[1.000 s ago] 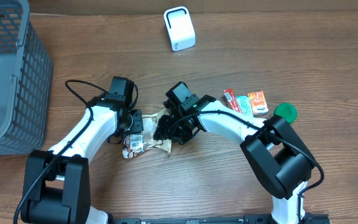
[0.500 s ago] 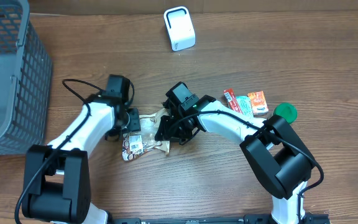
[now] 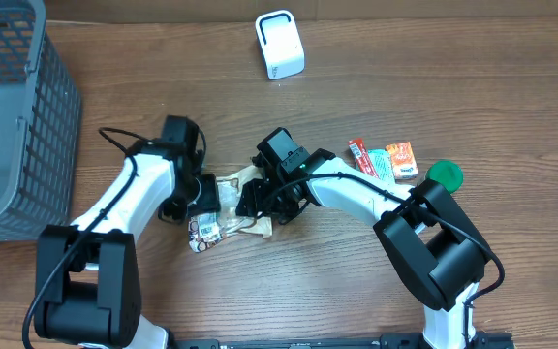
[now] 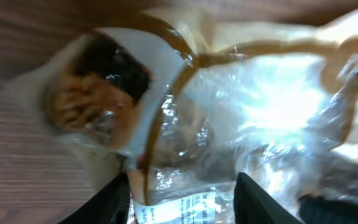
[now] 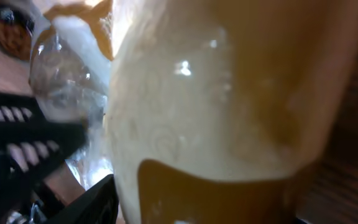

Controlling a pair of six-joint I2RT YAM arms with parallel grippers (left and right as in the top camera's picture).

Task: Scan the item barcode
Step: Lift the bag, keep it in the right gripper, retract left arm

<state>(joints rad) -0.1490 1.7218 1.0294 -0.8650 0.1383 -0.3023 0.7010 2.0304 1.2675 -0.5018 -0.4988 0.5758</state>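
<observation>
Print on the white label (image 4: pixel 185 206) at the snack bag's (image 3: pixel 250 225) corner is too blurred to read. Crinkled clear-and-tan plastic with a brown snack at one end, the bag lies mid-table (image 3: pixel 356 281) between both grippers. The left gripper (image 3: pixel 201 199) straddles the bag and the right gripper (image 3: pixel 258 199) crowds it. I cannot tell whether either is grasping it.

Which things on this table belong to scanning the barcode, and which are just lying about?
In the job:
- crinkly snack packet, between the two grippers
- white scanner box, at the far edge
- left gripper and right gripper, both at the packet

Lying about:
- grey basket
- small packets
- green lid
</observation>
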